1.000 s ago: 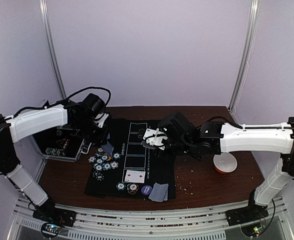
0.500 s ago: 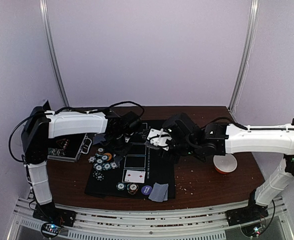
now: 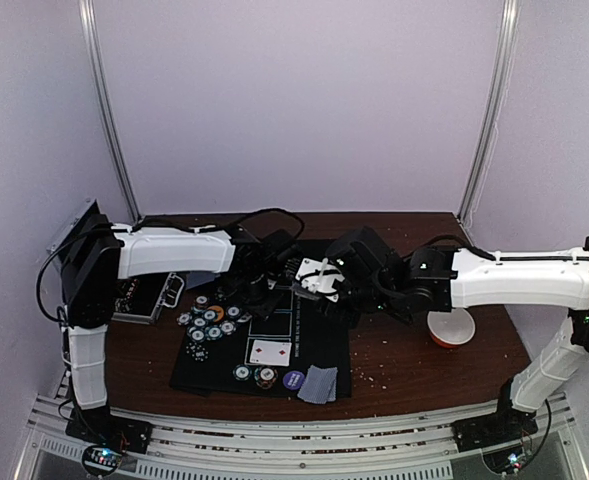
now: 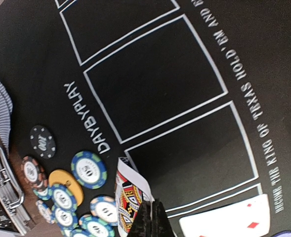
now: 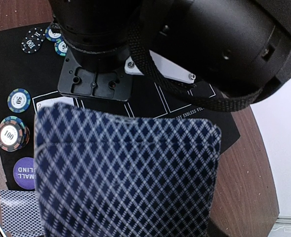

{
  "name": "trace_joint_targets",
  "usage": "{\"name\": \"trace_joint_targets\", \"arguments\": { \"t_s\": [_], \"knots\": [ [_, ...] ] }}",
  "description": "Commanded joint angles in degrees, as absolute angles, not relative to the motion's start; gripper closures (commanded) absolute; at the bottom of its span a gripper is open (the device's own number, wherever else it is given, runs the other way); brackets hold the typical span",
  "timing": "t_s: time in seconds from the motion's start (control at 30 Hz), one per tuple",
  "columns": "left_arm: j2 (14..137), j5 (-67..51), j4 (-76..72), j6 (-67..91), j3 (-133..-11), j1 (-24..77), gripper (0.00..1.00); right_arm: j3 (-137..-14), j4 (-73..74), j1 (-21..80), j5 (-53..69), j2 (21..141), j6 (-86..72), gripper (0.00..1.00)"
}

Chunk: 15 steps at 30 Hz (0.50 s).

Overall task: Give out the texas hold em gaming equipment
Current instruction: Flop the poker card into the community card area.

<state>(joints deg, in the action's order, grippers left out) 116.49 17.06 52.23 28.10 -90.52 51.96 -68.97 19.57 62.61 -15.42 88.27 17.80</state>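
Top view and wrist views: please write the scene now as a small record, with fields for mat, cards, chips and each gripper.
mat: black, printed card boxes
left gripper: shut on a picture card
right gripper: shut on blue-backed cards
face-up card: red pips, lying on the mat
chips: cluster at the mat's left edge
purple disc: near edge of mat
bowl: white, right of the mat
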Motion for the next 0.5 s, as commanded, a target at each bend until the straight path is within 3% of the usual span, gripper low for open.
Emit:
{"name": "trace_joint_targets", "arguments": {
  "t_s": [0.0, 0.47],
  "knots": [
    [118.98, 12.66, 47.30, 30.81, -92.28, 51.68, 1.00, -68.62, 19.75, 62.34, -16.61, 85.97, 17.01, 0.55],
    [120.62, 5.27, 39.61, 36.05, -90.41, 51.30, 1.00, -68.29, 20.03, 62.40, -16.62, 85.69, 16.61, 0.55]
  ]
}}
